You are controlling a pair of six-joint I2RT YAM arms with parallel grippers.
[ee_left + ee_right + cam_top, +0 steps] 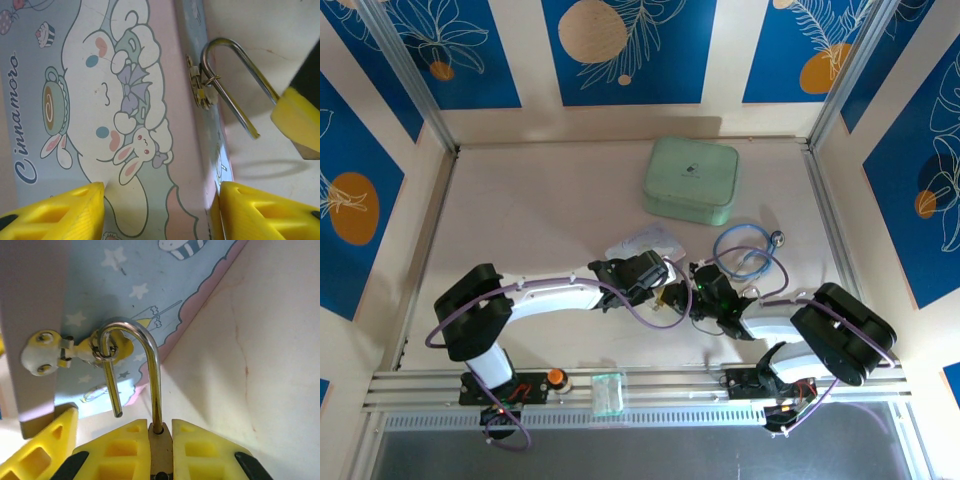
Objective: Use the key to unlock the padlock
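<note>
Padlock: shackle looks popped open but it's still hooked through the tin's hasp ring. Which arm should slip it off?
Right, probably. The right gripper is shut on the padlock, whose freed shackle end hangs through the ring. The left gripper straddles the tin, steadying it.

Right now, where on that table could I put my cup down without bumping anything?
The far-left stretch of table, left of the green case, is bare. Crowded: the middle, where both grippers meet at the cartoon tin, and the coiled cable.
</note>
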